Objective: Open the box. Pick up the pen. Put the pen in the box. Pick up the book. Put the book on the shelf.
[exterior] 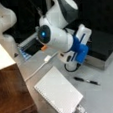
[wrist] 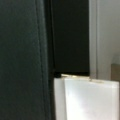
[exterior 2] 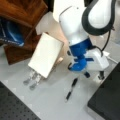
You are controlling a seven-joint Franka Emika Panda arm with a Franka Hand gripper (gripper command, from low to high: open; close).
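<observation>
The box (exterior: 103, 48) lies shut in both front views, its black lid (exterior 2: 107, 100) flat on the silver sides. My gripper (exterior 2: 94, 75) hangs at the box's near edge with two dark fingertips (exterior 2: 101, 75) apart and nothing between them. In a front view the blue wrist mount (exterior: 81, 49) hides the fingers. The wrist view is filled by the black lid (wrist: 70, 37) with a white part (wrist: 85, 100) below it. The pen (exterior: 86, 81) (exterior 2: 71, 90) lies on the table beside the gripper. The white book (exterior: 59, 92) (exterior 2: 46, 53) lies flat by the shelf (exterior: 10, 93) (exterior 2: 22, 15).
A white cable (exterior: 44, 63) runs across the table behind the book. Perforated metal brackets (exterior 2: 31, 78) (exterior: 79, 110) stick out at the book's end. Blue items (exterior 2: 10, 32) sit inside the shelf. A dark tray (exterior: 32, 45) with an orange piece (exterior: 43, 47) stands behind the arm.
</observation>
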